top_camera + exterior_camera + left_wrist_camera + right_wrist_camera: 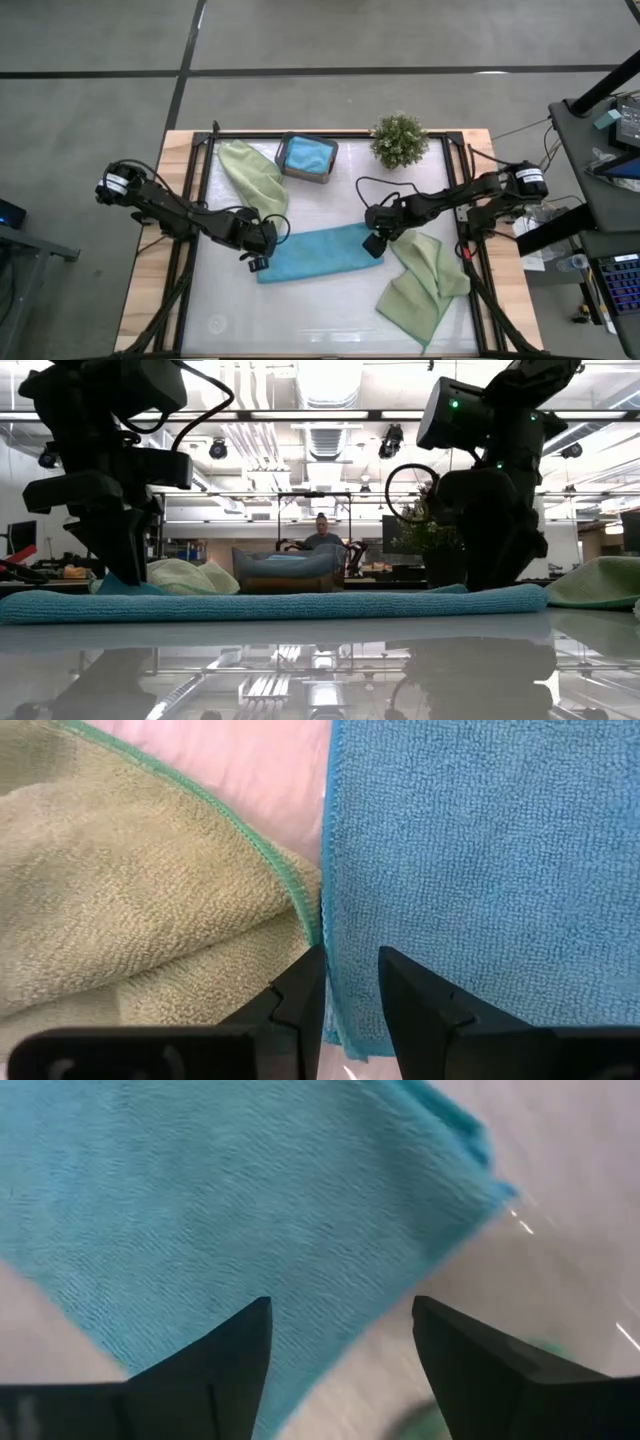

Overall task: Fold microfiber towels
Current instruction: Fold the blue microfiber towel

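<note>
A teal-blue towel [318, 252] lies folded in a long strip flat on the table's middle. My left gripper [258, 257] is low at its left end, its fingers a narrow gap apart astride the towel's end edge [332, 920]. My right gripper [374, 243] is wide open and empty above the towel's right-end corner [470, 1140]. One sage green towel [255, 172] lies crumpled at the far left, right beside the left gripper [130, 890]. Another green towel [420, 282] lies at the near right. A second teal towel [308, 153] lies in the tray. No orange towel shows. My left gripper's fingertips [305, 985] come down from above at the teal towel's left-end edge [345, 1020], which lies flat on the table and shows in the gap between them. I cannot tell whether they touch it.
A dark grey tray [290, 168] stands at the far middle with a small potted plant [399, 140] to its right. Black frame rails [196, 200] run along the table's left and right sides. Bare table surface [300, 320] shows near the front edge.
</note>
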`<state>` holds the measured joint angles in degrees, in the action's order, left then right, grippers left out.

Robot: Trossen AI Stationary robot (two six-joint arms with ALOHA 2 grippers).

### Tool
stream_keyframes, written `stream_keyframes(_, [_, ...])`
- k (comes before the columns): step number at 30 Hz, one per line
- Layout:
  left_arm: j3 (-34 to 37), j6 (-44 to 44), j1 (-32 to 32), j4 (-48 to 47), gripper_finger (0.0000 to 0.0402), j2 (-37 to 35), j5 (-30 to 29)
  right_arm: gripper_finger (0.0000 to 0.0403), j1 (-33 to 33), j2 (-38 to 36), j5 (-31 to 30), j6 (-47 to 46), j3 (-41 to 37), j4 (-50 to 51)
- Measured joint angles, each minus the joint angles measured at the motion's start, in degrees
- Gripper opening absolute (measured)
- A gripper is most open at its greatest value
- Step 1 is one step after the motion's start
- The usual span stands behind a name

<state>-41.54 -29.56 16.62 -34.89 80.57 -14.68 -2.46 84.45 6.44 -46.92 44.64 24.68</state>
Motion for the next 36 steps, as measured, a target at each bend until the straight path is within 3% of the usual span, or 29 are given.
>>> stream_keyframes(6, [0.0, 0.1, 0.0, 0.1, 0.0081, 0.0, -0.9, 0.0237, -1.3, 2.4, 1.6, 1.1, 0.1, -6.9])
stream_keyframes(10, [0.0, 0.1, 0.0, 0.3, 0.0081, 0.0, -0.9, 0.0215, -1.3, 2.9, 1.3, 1.1, 0.1, -8.0])
stream_keyframes(22, [0.5, 0.0, 0.0, 2.6, 0.0081, 0.0, -1.9, 0.0022, -1.3, 2.7, 0.8, 3.1, -0.1, -7.7])
stream_keyframes(29, [0.7, 0.0, 0.0, 3.4, 0.0081, 0.0, -2.1, 0.0013, -0.9, -0.1, 0.3, 4.8, -0.1, -4.9])
stream_keyframes(36, [1.0, 0.8, 0.0, 7.7, 0.0081, 0.0, -2.4, 0.0013, 0.8, -7.8, -5.0, 4.5, -0.1, 7.1])
